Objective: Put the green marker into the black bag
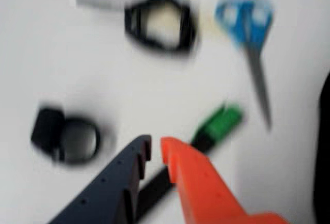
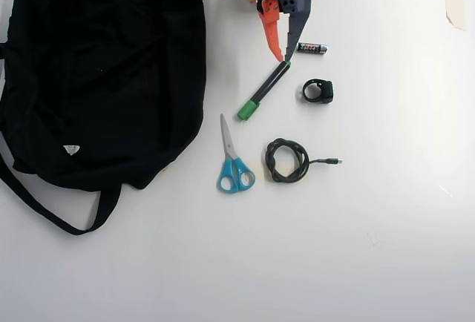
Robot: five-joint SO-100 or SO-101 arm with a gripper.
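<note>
One green marker [image 2: 263,90] lies flat on the white table [image 2: 386,218], slanting in the overhead view from its green cap at lower left up to its small green end at upper right. That upper end sits right at the tips of the gripper [image 2: 285,61], whose orange finger [image 2: 271,29] and dark finger [image 2: 297,29] point down the picture and converge there. In the wrist view the marker [image 1: 219,122] runs diagonally, its black barrel passing under the gap between the orange finger [image 1: 196,182] and the dark finger [image 1: 111,188]; the jaws stand narrowly apart with nothing clamped between them, and whether the tips touch the barrel cannot be told from this blurred picture.

Just right of the gripper tips in the overhead view is a short battery [image 2: 312,48]. Below it, near the marker's upper end, sits a small black ring-shaped clip [image 2: 318,90]. Scissors [image 2: 233,160] with blue handles lie just below the green cap, blades pointing up. A coiled black cable [image 2: 288,160] rests beside the scissors on their right, its plug end trailing right. The black bag [image 2: 104,62] fills the upper left, well apart from the marker, with a strap [image 2: 44,211] looping below it and a small white tag [image 2: 71,149].
</note>
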